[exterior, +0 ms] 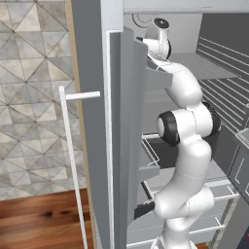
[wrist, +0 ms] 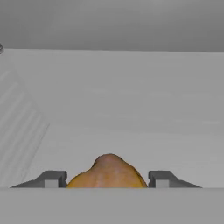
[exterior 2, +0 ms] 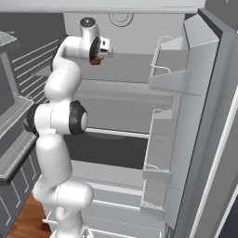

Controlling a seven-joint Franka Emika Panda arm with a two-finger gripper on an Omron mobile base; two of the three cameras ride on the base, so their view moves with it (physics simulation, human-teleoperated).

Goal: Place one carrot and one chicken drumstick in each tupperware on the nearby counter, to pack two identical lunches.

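Gripper (wrist: pixel 107 179), seen along the hand: the two dark finger tips (wrist: pixel 51 179) stand on either side of a rounded golden-brown chicken drumstick (wrist: pixel 107 171), each tip close against its flank, so the jaws pinch the drumstick between them. Only the domed upper part of the drumstick rises above the lower edge of this view. Beyond the gripper lies a flat pale-grey fridge shelf (wrist: pixel 131 109), ending at the darker grey back wall (wrist: pixel 113 22); ribbed lines mark the side wall (wrist: pixel 17 118) to the left of the tips.

From the right base camera, the gripper (exterior 2: pixel 96 60) points down at the upper shelf (exterior 2: pixel 125 69) inside the open fridge, with a small brown patch of the drumstick (exterior 2: pixel 95 61) showing beneath the hand. To the side of the arm, the open fridge door (exterior 2: pixel 186 116) carries stacked grey bins (exterior 2: pixel 167 65). From the left base camera, the white arm (exterior: pixel 187 146) reaches up into the fridge behind the door edge (exterior: pixel 114 136).
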